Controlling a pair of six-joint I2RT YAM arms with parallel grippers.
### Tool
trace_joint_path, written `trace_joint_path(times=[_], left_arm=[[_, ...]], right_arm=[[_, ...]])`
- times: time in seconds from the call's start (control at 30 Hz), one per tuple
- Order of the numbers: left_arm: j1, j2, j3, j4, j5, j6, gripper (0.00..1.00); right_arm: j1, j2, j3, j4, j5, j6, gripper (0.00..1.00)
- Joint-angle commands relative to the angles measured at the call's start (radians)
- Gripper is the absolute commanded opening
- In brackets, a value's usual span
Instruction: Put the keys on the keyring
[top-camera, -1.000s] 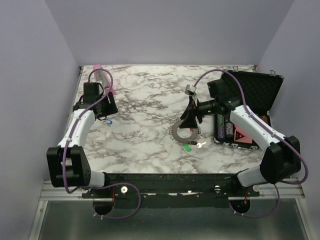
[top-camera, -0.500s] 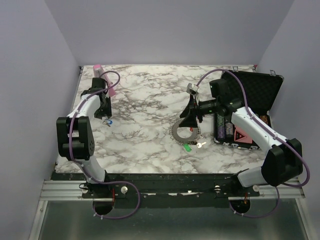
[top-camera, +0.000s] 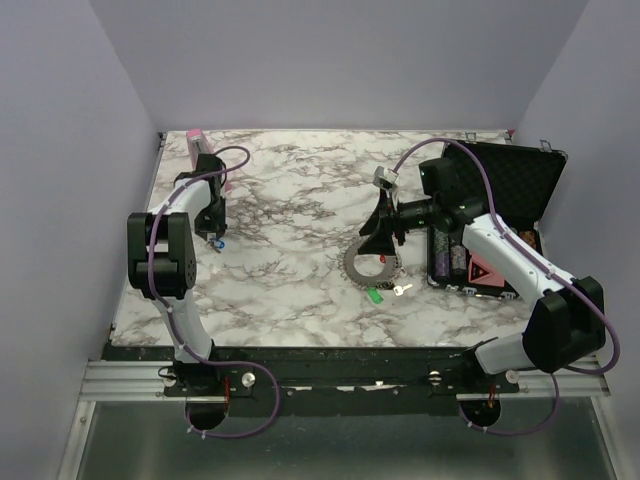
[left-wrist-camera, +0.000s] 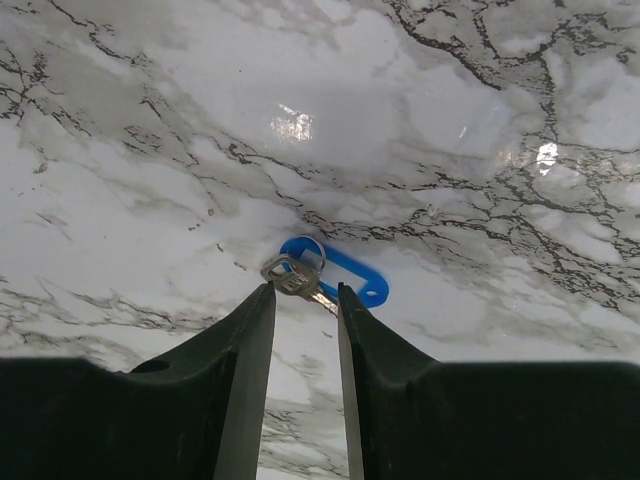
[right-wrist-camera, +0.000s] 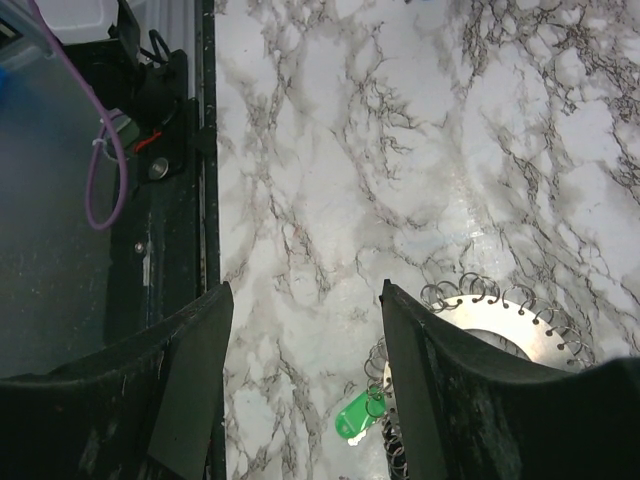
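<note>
Over at the far left of the surface, the left end effector straddles the silver blade of the blue key, though I can't tell if it grips; it should squeeze squarely before lifting toward the keyring lying mid-surface.

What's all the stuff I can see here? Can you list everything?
Table: one, white marble, under everything.
Keyring: one, grey, toothed, mid-table.
Green-tagged key: one, green, by the keyring's near edge.
Silver key: one, silver, right of the green one.
Blue-tagged key: one, blue and silver, far left.
Pink object: one, pink, far-left corner.
Case: one, black, open, right side.
Left claw: one, black, narrow gap around the blue-tagged key's blade.
Right claw: one, black, open, at the keyring's far edge.
</note>
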Motion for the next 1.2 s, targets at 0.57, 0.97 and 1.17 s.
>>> trace_joint_path(times=[0.57,0.97,1.17], left_arm=[[-0.001,0.086,0.117,-0.100,-0.043,0.023,0.38],[-0.041,0.136,0.174,-0.161,-0.081,0.035,0.38],[-0.050,0.165,0.209,-0.205,-0.096,0.031,0.38]], right_arm=[[0.001,-0.010,0.003,-0.002,-0.055,-0.002,0.70],[0.000,-0.035,0.023,-0.032,-0.066,-0.016,0.70],[0.000,-0.052,0.026,-0.042,-0.074,-0.025,0.70]])
